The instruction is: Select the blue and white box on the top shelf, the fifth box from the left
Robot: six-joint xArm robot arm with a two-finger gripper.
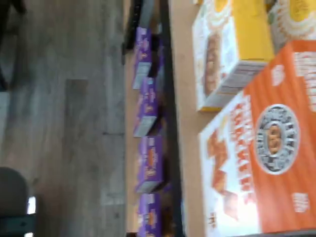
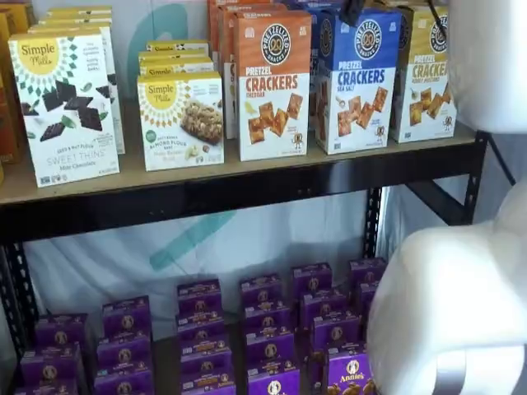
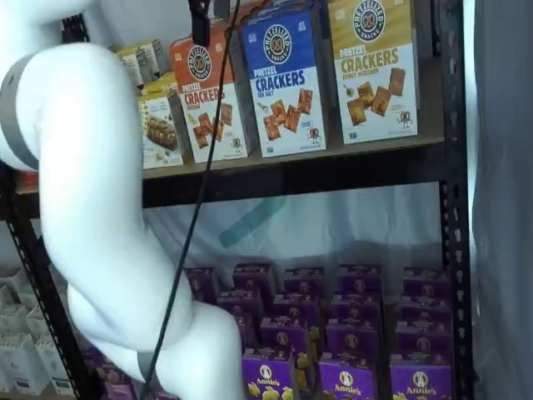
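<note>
The blue and white box (image 2: 358, 82) stands upright on the top shelf (image 2: 247, 177), between an orange-topped cheddar carton (image 2: 273, 82) and a yellow-topped carton (image 2: 424, 74). It also shows in a shelf view (image 3: 283, 83), on the tan board (image 3: 350, 150). The gripper (image 2: 353, 10) shows only as a black finger hanging from the top edge, just above the blue box's top. In a shelf view it (image 3: 200, 21) hangs in front of the orange carton with a cable beside it. No gap or held box shows. The wrist view shows the orange carton (image 1: 266, 163), not the blue box.
Simple Mills boxes (image 2: 66, 107) stand at the shelf's left. Several purple Annie's boxes (image 2: 272, 329) fill the lower shelf. The white arm (image 3: 108, 233) fills the left of one shelf view and the right of the other (image 2: 453, 304). Black uprights (image 3: 454, 167) frame the shelves.
</note>
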